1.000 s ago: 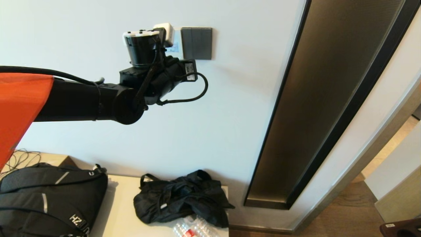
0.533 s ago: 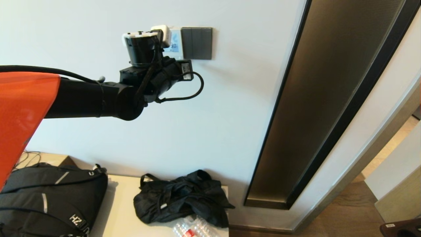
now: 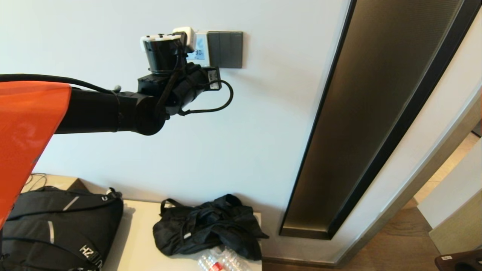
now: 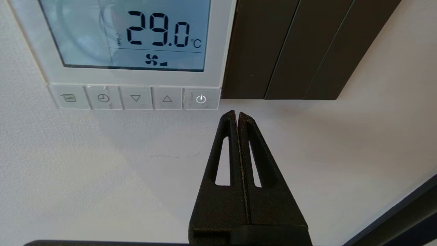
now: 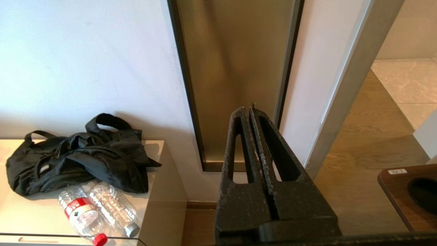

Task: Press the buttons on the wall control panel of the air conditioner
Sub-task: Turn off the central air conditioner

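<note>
The white wall control panel (image 4: 223, 41) has a lit blue screen reading 29.0. It also shows in the head view (image 3: 199, 51), partly hidden behind my left wrist. The buttons (image 4: 135, 98) run along its bottom edge; the power button (image 4: 201, 99) at the end glows white. My left gripper (image 4: 237, 113) is shut and empty. Its tips are just below the power button and slightly to its side, over bare wall, off the buttons. My right gripper (image 5: 250, 110) is shut and empty, parked low, out of the head view.
A dark grey three-rocker switch plate (image 3: 225, 49) sits right beside the panel, also in the left wrist view (image 4: 290, 48). Below, a cabinet (image 3: 139, 233) carries a black backpack (image 3: 56, 229), a black bag (image 3: 207, 226) and water bottles (image 5: 92, 212). A tall bronze glass strip (image 3: 376, 113) is on the right.
My left arm has drawn back a little to the left, uncovering more of the panel. The panel's screen is still lit blue.
</note>
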Robot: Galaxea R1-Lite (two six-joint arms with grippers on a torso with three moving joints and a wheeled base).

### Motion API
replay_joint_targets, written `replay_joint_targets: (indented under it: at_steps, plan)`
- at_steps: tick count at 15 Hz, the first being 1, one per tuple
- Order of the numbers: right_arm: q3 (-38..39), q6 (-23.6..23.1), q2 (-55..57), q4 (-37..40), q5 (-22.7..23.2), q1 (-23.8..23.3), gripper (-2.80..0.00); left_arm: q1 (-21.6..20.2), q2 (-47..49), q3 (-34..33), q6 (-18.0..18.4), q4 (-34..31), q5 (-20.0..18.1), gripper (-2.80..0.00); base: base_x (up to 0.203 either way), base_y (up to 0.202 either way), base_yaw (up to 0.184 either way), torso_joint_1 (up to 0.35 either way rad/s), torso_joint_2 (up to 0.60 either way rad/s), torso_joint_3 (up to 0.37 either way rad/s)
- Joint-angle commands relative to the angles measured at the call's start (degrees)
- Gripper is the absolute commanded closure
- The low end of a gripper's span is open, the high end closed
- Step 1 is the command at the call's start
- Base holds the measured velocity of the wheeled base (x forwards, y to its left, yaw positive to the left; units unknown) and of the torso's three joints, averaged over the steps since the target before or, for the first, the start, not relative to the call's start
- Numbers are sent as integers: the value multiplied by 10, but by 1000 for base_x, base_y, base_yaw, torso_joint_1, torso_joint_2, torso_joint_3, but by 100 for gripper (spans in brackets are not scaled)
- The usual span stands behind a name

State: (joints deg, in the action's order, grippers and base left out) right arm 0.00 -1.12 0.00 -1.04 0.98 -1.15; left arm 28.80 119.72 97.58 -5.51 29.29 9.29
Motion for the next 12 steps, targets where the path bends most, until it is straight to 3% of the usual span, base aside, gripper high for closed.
replay_joint_targets:
  at_steps: [1,12]
  plan:
    - [1,0,1,0,1,0,0,-3,4,6,0,1,0,0,0,0,0,0,0,0]
    - [1,0,1,0,1,0,0,-14,8,19,0,-13,-1,0,0,0,0,0,0,0]
